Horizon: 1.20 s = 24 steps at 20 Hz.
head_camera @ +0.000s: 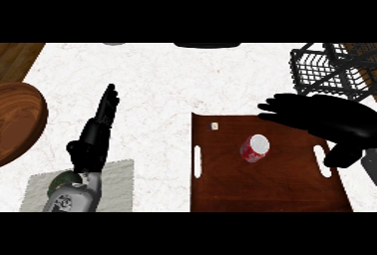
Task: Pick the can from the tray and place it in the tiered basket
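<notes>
Head view shows my right hand (330, 119) over the far right corner of the brown tray (243, 191). Its fingers are straight and spread, pointing to the left, and the thumb hangs down on the near side, by the tray's right handle slot. It holds nothing. The can (255, 148), red with a white end, is on the tray, about at its middle and apart from my hand, to the left and nearer than the fingers. I cannot tell for sure if it stands or is tilted. A small white piece (214, 126) lies near the tray's far left corner.

The tiered basket (324, 69), of black wire, is at the far right of the white counter (162, 79), just beyond my right hand.

My left hand (99, 130) is on the left side, seen edge-on, with fingers straight and together, pointing far. Its forearm is above a grey cloth (117, 187). A round wooden plate (16, 124) is at the left edge.
</notes>
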Each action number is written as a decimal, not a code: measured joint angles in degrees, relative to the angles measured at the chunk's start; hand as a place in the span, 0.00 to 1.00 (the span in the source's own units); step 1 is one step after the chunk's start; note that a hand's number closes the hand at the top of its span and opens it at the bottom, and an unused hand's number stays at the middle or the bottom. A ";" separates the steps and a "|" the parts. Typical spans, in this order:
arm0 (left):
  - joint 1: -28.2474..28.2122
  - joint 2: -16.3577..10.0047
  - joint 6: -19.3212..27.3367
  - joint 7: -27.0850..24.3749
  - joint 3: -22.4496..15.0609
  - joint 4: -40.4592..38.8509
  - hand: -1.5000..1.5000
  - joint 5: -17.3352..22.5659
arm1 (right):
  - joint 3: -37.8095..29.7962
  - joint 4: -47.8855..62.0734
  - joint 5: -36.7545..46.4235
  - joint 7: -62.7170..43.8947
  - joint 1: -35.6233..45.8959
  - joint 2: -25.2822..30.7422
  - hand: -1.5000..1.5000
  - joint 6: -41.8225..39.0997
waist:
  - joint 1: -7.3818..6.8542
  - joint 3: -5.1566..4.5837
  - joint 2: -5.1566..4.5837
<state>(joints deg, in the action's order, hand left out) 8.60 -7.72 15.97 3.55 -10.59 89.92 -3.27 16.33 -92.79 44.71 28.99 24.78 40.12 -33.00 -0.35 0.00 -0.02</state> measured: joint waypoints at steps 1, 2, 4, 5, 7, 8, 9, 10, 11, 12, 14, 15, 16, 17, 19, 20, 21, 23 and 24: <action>-0.24 0.10 -0.08 0.16 -0.05 0.43 0.50 -0.27 | -0.04 1.86 0.88 0.89 0.16 -0.39 0.00 0.88 | -0.04 -0.01 -0.01; 0.67 0.24 -0.52 -0.25 0.77 -0.89 0.50 0.07 | -0.24 2.38 1.42 1.15 0.13 -0.72 0.00 1.00 | 0.04 0.00 -0.02; 0.37 0.15 -0.91 -0.42 1.38 -0.84 0.50 -0.10 | -0.22 3.62 2.49 1.75 0.00 -1.12 0.00 1.08 | 0.07 -0.01 -0.01; 0.32 0.04 -1.35 -1.23 1.79 -1.30 0.50 0.05 | -0.18 5.40 2.86 2.33 0.78 -1.47 0.00 1.32 | 0.02 0.00 -0.03; 0.31 0.53 -1.21 -0.20 1.21 -0.29 0.50 -0.70 | 0.31 7.94 4.00 3.61 0.97 -1.74 0.00 2.28 | -0.03 0.00 -0.04; 0.04 0.65 -1.45 -0.49 1.32 -0.39 0.50 -0.65 | 0.85 8.72 4.62 3.58 1.02 -2.47 0.00 2.48 | -0.03 0.00 -0.03; 0.51 0.90 -1.56 -1.00 1.64 -1.59 0.50 -0.71 | 0.82 9.78 4.85 4.07 1.65 -2.89 0.00 2.62 | 0.00 0.01 -0.05; 0.32 0.87 -1.74 -0.43 1.63 -1.00 0.50 -0.94 | 0.92 9.86 5.25 4.26 1.16 -3.42 0.00 3.03 | 0.03 -0.01 -0.03; 0.40 1.14 -1.76 -0.89 1.67 -1.26 0.50 -1.12 | 1.17 9.93 5.50 4.13 1.04 -4.15 0.00 2.98 | 0.07 0.00 -0.03; 0.85 1.03 -1.91 -0.06 1.93 -0.76 0.50 -1.21 | 1.21 10.96 5.88 5.02 0.90 -4.35 0.00 3.76 | 0.05 -0.01 -0.02; 1.30 1.36 -1.95 -1.41 2.58 -2.30 0.50 -1.39 | 1.37 12.23 6.44 6.44 0.99 -4.73 0.00 4.62 | 0.09 0.00 -0.05; 1.88 1.37 -2.20 -1.54 3.14 -2.99 0.50 -1.27 | 1.50 12.69 6.89 6.85 0.60 -5.12 0.00 5.19 | 0.14 -0.01 -0.03; 1.69 1.48 -2.42 -1.87 3.41 -3.31 0.50 -1.16 | 1.28 12.73 6.85 6.81 0.96 -5.31 0.00 4.65 | 0.15 0.01 -0.04; 1.22 1.46 -2.84 -2.21 3.59 -3.28 0.50 -1.01 | 1.25 12.41 6.94 6.71 0.74 -5.57 0.00 4.44 | 0.16 0.00 -0.01; 0.79 1.72 -2.93 -1.82 3.38 -2.41 0.50 -1.46 | 1.33 12.48 7.36 6.62 1.03 -6.15 0.00 4.13 | 0.15 0.00 0.01; 2.18 2.18 -2.71 -1.60 3.49 -3.69 0.50 -1.81 | 1.63 11.95 7.54 6.14 0.79 -6.62 0.00 3.95 | 0.24 -0.01 0.01; 1.99 2.50 -2.59 -1.18 3.27 -3.05 0.50 -2.04 | 1.50 11.85 7.49 6.11 1.10 -6.69 0.00 3.54 | 0.22 0.00 0.01; 1.36 2.69 -2.67 -1.60 3.27 -2.87 0.50 -2.32 | 1.70 11.50 7.56 5.53 1.03 -7.02 0.00 2.94 | 0.20 -0.02 0.03; 1.19 2.89 -2.73 -1.64 3.19 -2.96 0.50 -2.45 | 2.09 11.60 7.86 5.29 0.81 -7.42 0.00 2.92 | 0.19 -0.01 0.03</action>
<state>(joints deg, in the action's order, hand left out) 9.79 -4.82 13.25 1.90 -7.40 86.96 -5.72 18.42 -81.19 52.57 34.28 25.60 32.70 -30.08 -0.16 -0.01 0.01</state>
